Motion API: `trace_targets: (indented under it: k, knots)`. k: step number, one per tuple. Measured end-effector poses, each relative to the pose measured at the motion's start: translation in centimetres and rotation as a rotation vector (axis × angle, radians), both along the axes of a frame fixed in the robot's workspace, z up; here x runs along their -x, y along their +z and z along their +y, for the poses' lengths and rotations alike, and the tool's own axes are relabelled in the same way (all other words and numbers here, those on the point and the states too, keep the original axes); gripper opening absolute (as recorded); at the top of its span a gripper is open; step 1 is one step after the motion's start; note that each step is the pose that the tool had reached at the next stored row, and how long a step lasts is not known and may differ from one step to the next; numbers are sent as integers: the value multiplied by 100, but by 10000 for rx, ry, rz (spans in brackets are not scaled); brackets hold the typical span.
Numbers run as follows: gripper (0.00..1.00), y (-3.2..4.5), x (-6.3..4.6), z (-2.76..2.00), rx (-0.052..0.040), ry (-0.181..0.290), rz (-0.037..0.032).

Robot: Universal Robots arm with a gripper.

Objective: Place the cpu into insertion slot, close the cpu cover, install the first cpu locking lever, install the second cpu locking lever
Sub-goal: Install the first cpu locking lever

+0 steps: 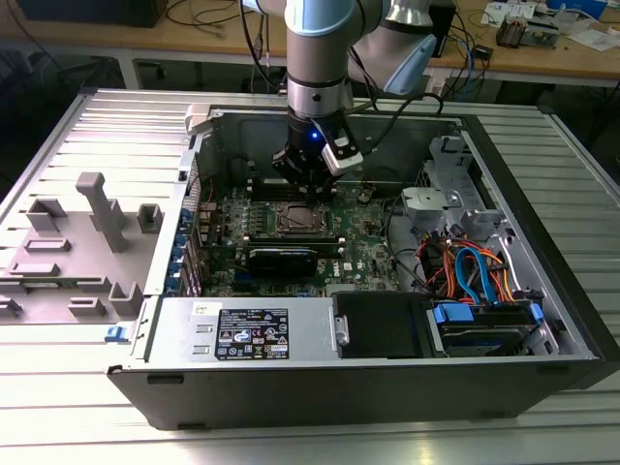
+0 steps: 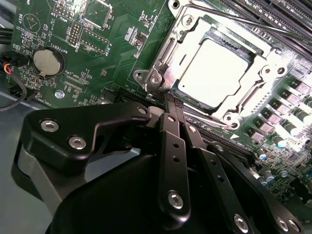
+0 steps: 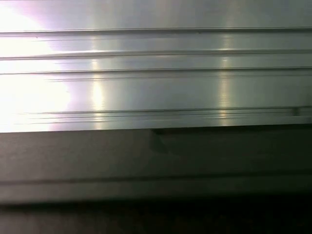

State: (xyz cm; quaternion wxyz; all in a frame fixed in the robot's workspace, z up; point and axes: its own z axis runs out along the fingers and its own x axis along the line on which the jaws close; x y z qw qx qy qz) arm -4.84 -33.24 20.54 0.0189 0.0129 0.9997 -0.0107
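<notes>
The cpu point(image 2: 214, 73) lies flat in the slot point(image 1: 295, 221). The cover point(image 2: 192, 31) is down around it, framing its bright metal top. The gripper point(image 2: 169, 101) has its fingers pressed together with nothing seen between them, the tips at one corner of the slot's metal surround. In the exterior view the arm point(image 1: 318, 58) stands right above the slot, inside the open case point(image 1: 291, 383).

Grey arm point(image 1: 318, 82), apparently blue-capped; black tool point(image 2: 168, 103) with silver screws.
</notes>
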Motion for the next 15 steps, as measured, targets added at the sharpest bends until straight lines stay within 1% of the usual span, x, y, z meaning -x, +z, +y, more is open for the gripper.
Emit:
trace_targets:
  k: [3, 11, 13, 15]
  knots:
    - [11, 30, 0, 0, 1, -1, 0]
    - [11, 25, -6, -3, 4, 0, 1]
    - [11, 21, -7, -19, 1, 0, -1]
    - [11, 17, -7, -22, 3, -2, 0]
